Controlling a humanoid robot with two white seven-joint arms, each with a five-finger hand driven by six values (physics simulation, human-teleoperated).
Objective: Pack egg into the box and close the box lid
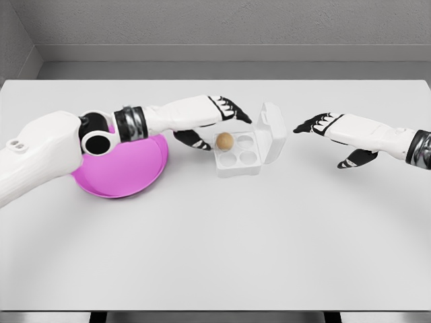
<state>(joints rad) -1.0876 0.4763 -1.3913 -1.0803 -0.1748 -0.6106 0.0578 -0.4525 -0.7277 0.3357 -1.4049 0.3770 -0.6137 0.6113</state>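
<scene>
A big white table (222,256) fills most of the room in front of me. Its top is smooth and bright, with soft light all over it. Behind it stands a gray wall (236,23), a bit rough. Another gray wall (12,47) meets it in the left corner.

Bright, even overhead light; soft faint shadows under the arms on the white table (222,249); sharp, glare-free render.
</scene>
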